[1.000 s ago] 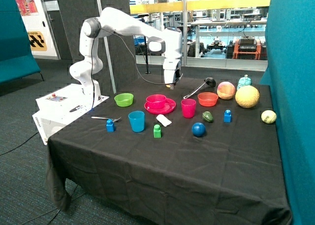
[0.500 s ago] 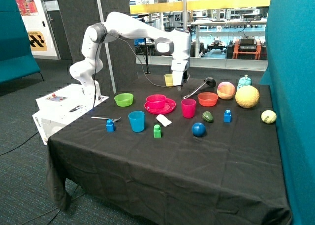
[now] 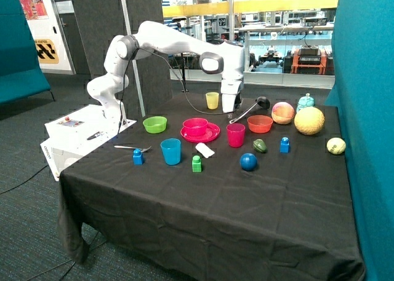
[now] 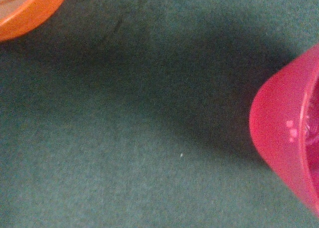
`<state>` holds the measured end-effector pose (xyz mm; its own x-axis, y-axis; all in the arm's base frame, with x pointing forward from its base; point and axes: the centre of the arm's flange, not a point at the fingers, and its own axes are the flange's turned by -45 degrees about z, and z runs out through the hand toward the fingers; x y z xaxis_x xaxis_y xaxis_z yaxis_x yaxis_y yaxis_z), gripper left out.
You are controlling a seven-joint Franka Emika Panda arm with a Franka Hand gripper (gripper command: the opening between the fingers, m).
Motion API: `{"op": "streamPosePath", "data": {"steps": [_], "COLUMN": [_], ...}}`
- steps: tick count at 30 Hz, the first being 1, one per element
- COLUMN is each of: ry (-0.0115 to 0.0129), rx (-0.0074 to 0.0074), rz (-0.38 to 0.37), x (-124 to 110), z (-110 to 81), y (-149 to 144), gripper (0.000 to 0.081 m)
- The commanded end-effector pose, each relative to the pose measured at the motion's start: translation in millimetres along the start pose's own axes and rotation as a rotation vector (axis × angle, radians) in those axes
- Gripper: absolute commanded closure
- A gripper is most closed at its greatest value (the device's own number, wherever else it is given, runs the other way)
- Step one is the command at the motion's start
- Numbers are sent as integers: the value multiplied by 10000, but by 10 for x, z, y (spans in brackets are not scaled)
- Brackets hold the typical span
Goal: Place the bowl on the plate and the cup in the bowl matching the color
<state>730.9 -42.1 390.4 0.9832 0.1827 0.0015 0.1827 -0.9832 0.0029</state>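
The magenta-pink bowl (image 3: 195,126) sits on the matching pink plate (image 3: 212,135) near the middle of the black table. The pink cup (image 3: 236,135) stands upright on the cloth beside the plate, between it and the orange bowl (image 3: 260,123). My gripper (image 3: 232,113) hangs just above and slightly behind the cup, holding nothing that I can see. In the wrist view the cup's pink wall (image 4: 291,148) fills one edge and the orange bowl's rim (image 4: 25,8) shows in a corner, with bare cloth between them.
A yellow cup (image 3: 212,100) stands behind the gripper and a black ladle (image 3: 249,109) lies close beside it. A green bowl (image 3: 155,124), a blue cup (image 3: 171,151), a spoon (image 3: 132,148), small blocks, a blue ball (image 3: 248,162) and fruit (image 3: 309,120) are spread around.
The arm has swung from behind the plate toward the pink cup and come lower. The yellow cup, hidden behind the gripper before, is now in plain view.
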Motion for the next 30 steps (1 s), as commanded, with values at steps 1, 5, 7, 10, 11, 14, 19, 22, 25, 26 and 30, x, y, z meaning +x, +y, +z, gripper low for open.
{"op": "streamPosePath", "data": {"steps": [1,5,7,10,11,14,19,22,25,26,30], "ry": [-15,-15,-15,-15,-15,-15,-15,-15,-15,-15,-15], "rx": [29,29,29,29,29,29,29,29,29,29,29], "rz": [-11,-148,-174,-197,-201,-229,-329,-373,-337,-263,-228], "x": [197,238,252,259,258,241,204,197,200,202,201], "z": [109,154,174,203,213,247,300,317,329,333,362], "y": [74,91,100,111,114,111,83,73,81,90,125], "gripper": [447,451,452,456,457,457,465,467,469,471,474]}}
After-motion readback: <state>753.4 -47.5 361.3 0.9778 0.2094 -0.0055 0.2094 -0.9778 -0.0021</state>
